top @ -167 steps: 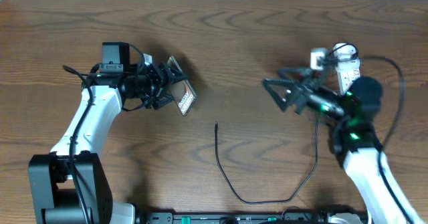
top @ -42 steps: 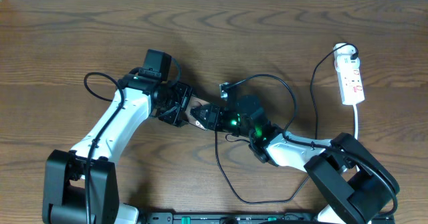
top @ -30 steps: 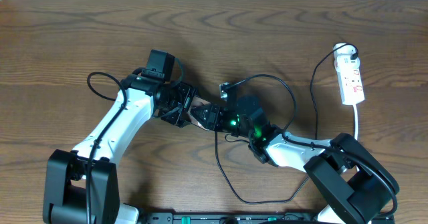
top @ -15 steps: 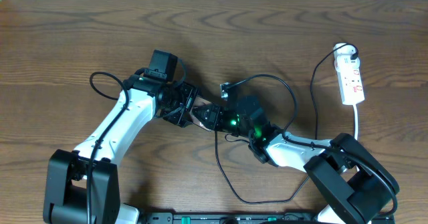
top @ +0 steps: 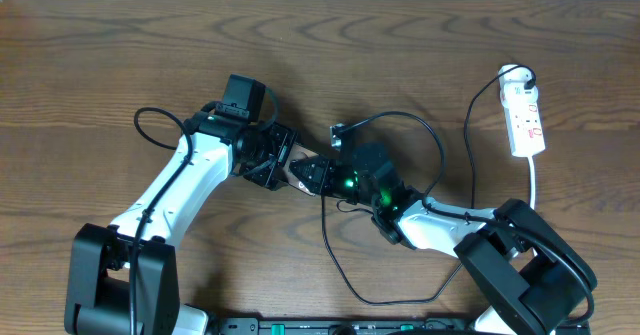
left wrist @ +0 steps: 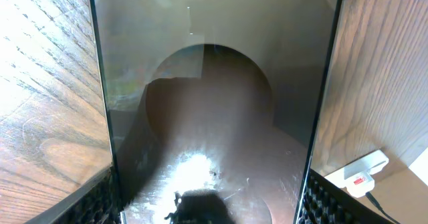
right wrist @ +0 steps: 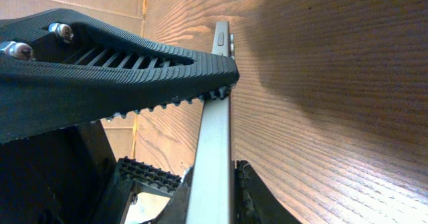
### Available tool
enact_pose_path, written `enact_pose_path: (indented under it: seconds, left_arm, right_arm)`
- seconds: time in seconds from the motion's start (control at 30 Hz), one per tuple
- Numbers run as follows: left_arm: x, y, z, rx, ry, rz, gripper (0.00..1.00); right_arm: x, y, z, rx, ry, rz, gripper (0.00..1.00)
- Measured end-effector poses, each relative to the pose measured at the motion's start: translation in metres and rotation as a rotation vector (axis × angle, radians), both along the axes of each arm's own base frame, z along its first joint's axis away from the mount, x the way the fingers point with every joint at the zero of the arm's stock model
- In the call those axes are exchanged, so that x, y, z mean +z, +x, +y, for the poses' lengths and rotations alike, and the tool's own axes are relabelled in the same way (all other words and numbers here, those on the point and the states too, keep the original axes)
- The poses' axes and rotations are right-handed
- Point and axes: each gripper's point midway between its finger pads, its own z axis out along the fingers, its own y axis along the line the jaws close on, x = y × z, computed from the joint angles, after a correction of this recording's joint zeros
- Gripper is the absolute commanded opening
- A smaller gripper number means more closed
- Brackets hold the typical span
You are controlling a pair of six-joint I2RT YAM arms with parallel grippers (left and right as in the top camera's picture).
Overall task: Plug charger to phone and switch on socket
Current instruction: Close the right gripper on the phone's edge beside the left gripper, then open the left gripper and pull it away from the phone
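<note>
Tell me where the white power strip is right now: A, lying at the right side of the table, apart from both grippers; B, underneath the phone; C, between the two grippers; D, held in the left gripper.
A: the overhead view shows the power strip lying flat at the right side of the table, while the left gripper and right gripper meet at the phone near the middle.

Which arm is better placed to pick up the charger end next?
Left, probably. The charger ends beside the right gripper, but that gripper is taking the phone from the left one.
</note>
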Motion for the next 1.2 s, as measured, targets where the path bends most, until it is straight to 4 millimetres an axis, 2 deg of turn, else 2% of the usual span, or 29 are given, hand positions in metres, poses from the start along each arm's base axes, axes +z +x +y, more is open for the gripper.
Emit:
enact_pose_path:
  seconds: [0.23, 0.4, 0.43, 0.5, 0.53, 0.57, 0.87, 1.0, 1.2]
  left_arm:
    - [0.000, 0.000, 0.000, 0.003, 0.001, 0.002, 0.07]
    - [0.000, 0.000, 0.000, 0.002, 0.001, 0.002, 0.08]
    - [0.000, 0.000, 0.000, 0.002, 0.001, 0.002, 0.22]
    - [0.000, 0.000, 0.000, 0.002, 0.001, 0.002, 0.68]
    - [0.000, 0.000, 0.000, 0.002, 0.001, 0.002, 0.85]
    - [0.000, 0.000, 0.000, 0.002, 0.001, 0.002, 0.89]
    - [0.002, 0.001, -0.001, -0.008, -0.006, -0.010, 0.91]
    - [0.004, 0.002, 0.000, -0.026, -0.024, -0.020, 0.91]
    - [0.020, 0.022, 0.004, -0.091, -0.131, -0.136, 0.92]
  right_arm:
    - [-0.002, 0.000, -0.001, 0.000, -0.012, -0.010, 0.02]
    - [-0.002, 0.001, -0.001, -0.001, -0.013, -0.010, 0.01]
    - [-0.002, 0.001, -0.001, -0.001, -0.013, -0.010, 0.01]
    - [-0.002, 0.001, -0.001, -0.001, -0.014, -0.010, 0.01]
    - [-0.002, 0.001, -0.001, -0.001, -0.014, -0.010, 0.01]
    - [-0.002, 0.001, -0.001, -0.001, -0.014, -0.010, 0.01]
    - [0.000, 0.001, -0.001, 0.003, 0.001, -0.009, 0.01]
    - [0.001, 0.007, -0.007, -0.004, 0.008, -0.004, 0.01]
    - [0.002, 0.026, -0.025, -0.058, 0.025, 0.011, 0.01]
